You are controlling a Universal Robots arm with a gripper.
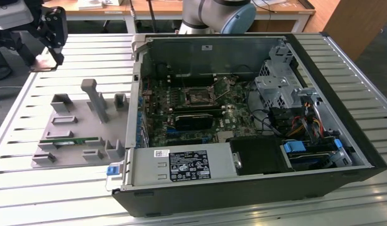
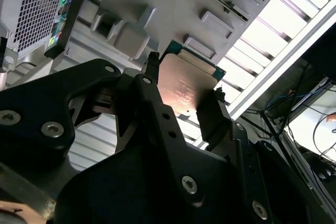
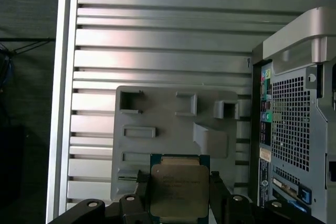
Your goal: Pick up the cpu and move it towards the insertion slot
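My gripper (image 1: 48,59) is high over the far corner of the table at the exterior view's left, well away from the open computer case. It is shut on the cpu (image 1: 45,64), a flat square chip with a silvery face. In both wrist views the cpu (image 2: 184,85) (image 3: 178,186) sits face-on between the two black fingers (image 2: 210,114) (image 3: 140,184) of the gripper (image 2: 184,81) (image 3: 178,182), clear of the grey fixture plate below. The insertion slot (image 1: 198,96), a square socket with a shiny frame, lies on the motherboard inside the case.
A grey fixture plate (image 1: 74,123) (image 3: 157,109) with upright posts lies on the slatted table beside the case and holds a green memory stick (image 1: 68,140). The open computer case (image 1: 344,141) (image 3: 294,103) has tall walls, cables and a drive cage around the motherboard.
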